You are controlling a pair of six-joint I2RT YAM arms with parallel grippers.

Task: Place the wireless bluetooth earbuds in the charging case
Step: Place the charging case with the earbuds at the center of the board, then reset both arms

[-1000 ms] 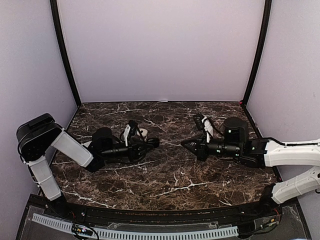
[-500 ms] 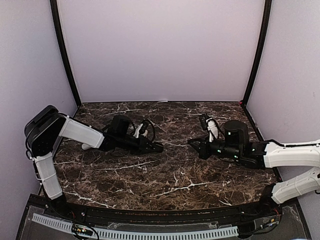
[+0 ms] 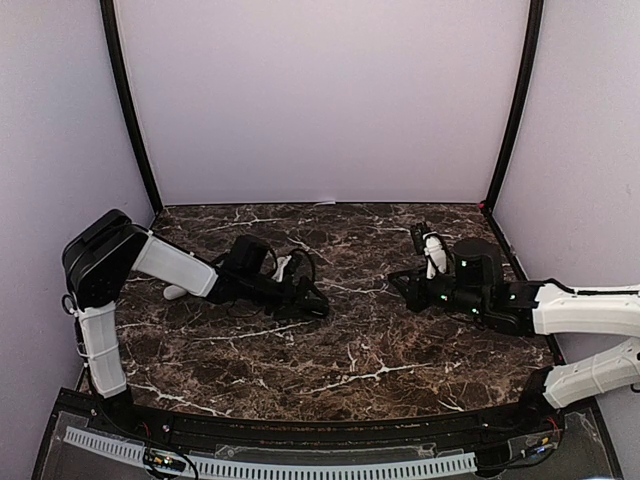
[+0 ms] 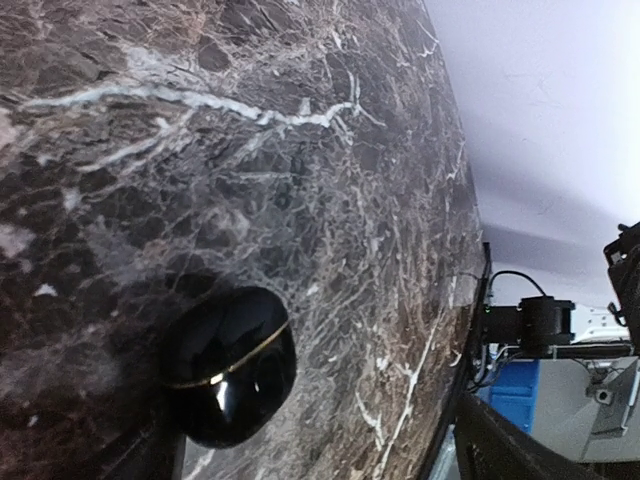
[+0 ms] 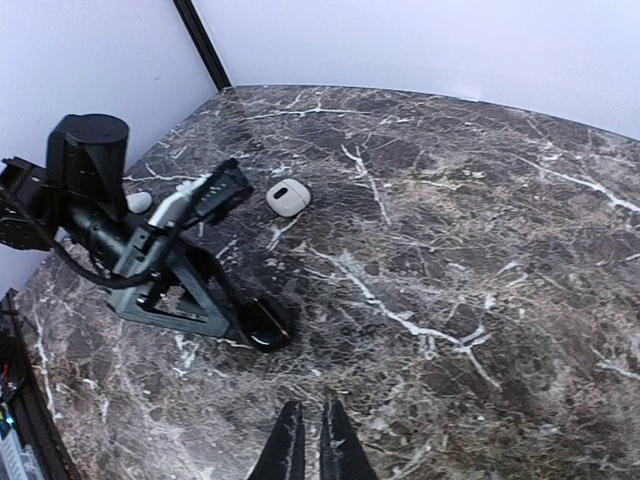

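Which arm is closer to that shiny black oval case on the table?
Left. The left gripper is right against the black oval case; whether it grips it I cannot tell. The right gripper is well apart, across the marble tabletop.

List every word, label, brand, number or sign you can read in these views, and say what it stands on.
No readable text in any view.
Black glossy case: only a thin gold line around it, no lettering.
White rounded case: looks plain, but is too small to be sure.
Blue box beyond the table edge: too blurred to tell.
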